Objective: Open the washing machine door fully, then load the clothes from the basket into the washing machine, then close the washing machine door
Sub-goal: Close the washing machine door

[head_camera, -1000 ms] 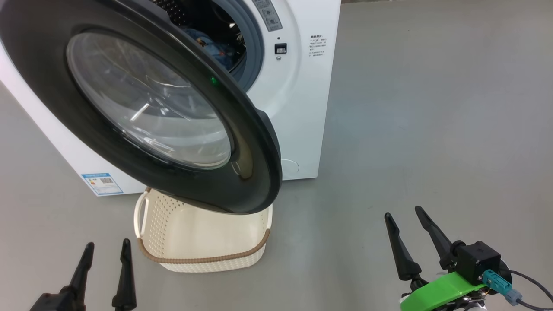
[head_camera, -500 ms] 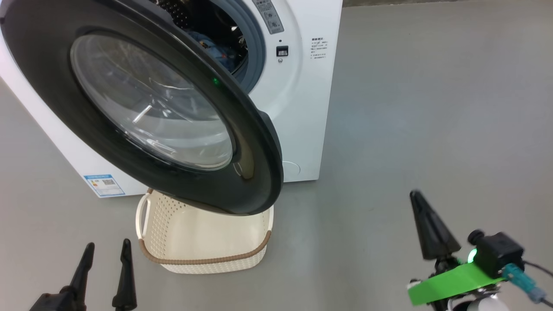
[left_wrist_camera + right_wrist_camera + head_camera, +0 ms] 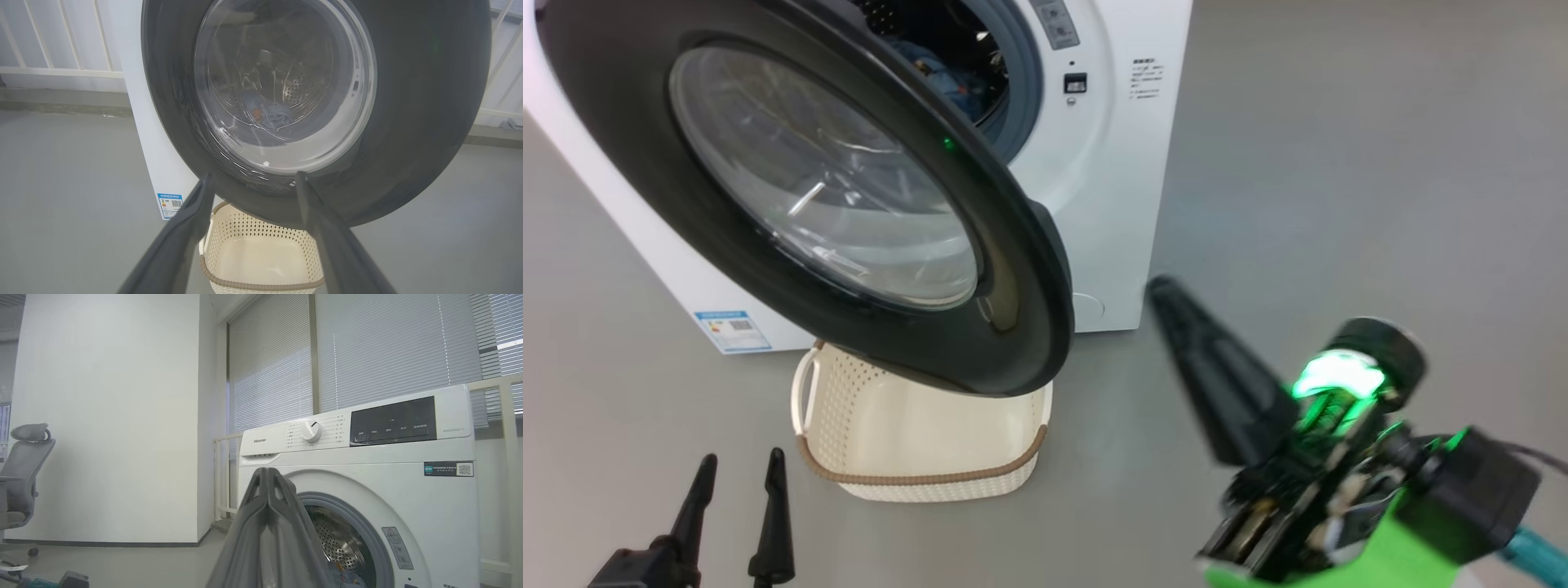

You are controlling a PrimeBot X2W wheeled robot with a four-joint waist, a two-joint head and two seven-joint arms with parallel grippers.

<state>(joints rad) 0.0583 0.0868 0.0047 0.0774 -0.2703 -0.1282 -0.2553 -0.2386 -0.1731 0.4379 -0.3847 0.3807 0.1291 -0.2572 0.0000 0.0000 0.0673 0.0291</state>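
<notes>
The basket (image 3: 915, 445) is empty, the clothes (image 3: 943, 77) lie in the drum (image 3: 339, 535) — only shutting the open washing machine door (image 3: 629, 163) seems left; left pincer (image 3: 742, 457) spread, right pincer (image 3: 1161, 286) pressed together, holding nothing.

Glossy black door rim (image 3: 1029, 269), clear glass; basket (image 3: 915, 441) seemingly perforated plastic.

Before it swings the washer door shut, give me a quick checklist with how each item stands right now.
1. Empty basket: ok, no fabric shows inside.
2. Loaded clothes: ok, blue fabric lies in the washing machine drum.
3. Clear opening: cannot tell, its lower edge is hidden.
4. Free washing machine door: ok, open, nothing touching it.
5. Empty right claw: ok, shut on nothing.
6. Parked left claw: ok, open, apart from the door.
</notes>
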